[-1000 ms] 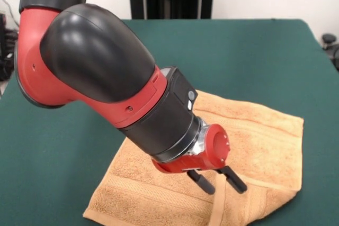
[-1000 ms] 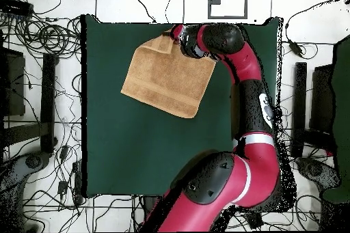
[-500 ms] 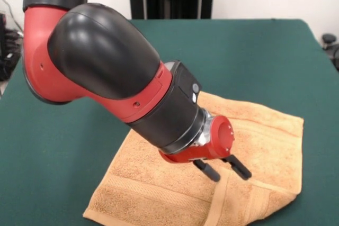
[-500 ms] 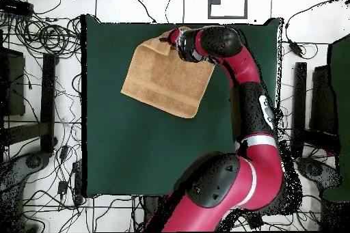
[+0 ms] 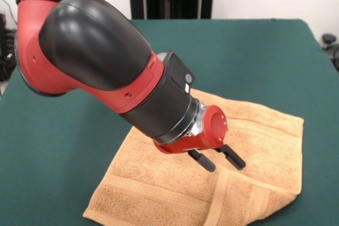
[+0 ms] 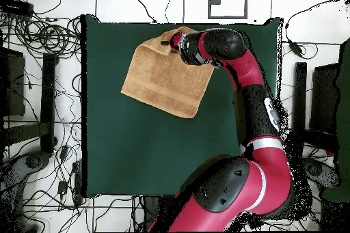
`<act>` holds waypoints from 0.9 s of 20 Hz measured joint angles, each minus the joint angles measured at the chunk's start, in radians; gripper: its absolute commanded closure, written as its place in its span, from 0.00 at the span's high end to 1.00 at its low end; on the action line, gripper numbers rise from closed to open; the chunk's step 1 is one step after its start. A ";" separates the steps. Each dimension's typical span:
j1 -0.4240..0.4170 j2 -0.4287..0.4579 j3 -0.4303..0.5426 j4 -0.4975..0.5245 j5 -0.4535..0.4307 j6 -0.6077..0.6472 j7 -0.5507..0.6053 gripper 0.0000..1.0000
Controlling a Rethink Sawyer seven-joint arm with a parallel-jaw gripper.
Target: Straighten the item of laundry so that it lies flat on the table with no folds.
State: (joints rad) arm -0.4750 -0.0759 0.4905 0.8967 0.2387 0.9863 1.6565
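The towel (image 5: 175, 183) is lying mostly spread on the table (image 5: 265, 56), but one corner is folded over, its edge running under the gripper (image 5: 217, 160); that fold is awaiting flattening. The gripper is hovering just above it, fingers parted, holding nothing. Towel: orange-tan terry, banded border. Table: dark green felt.

Tangled cables (image 6: 41, 35) on white floor (image 6: 116, 1) around the table.
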 measured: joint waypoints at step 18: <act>0.016 0.033 0.000 -0.102 -0.027 0.000 0.000 1.00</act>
State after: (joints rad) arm -0.4594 -0.0428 0.4902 0.7945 0.2119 0.9865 1.6565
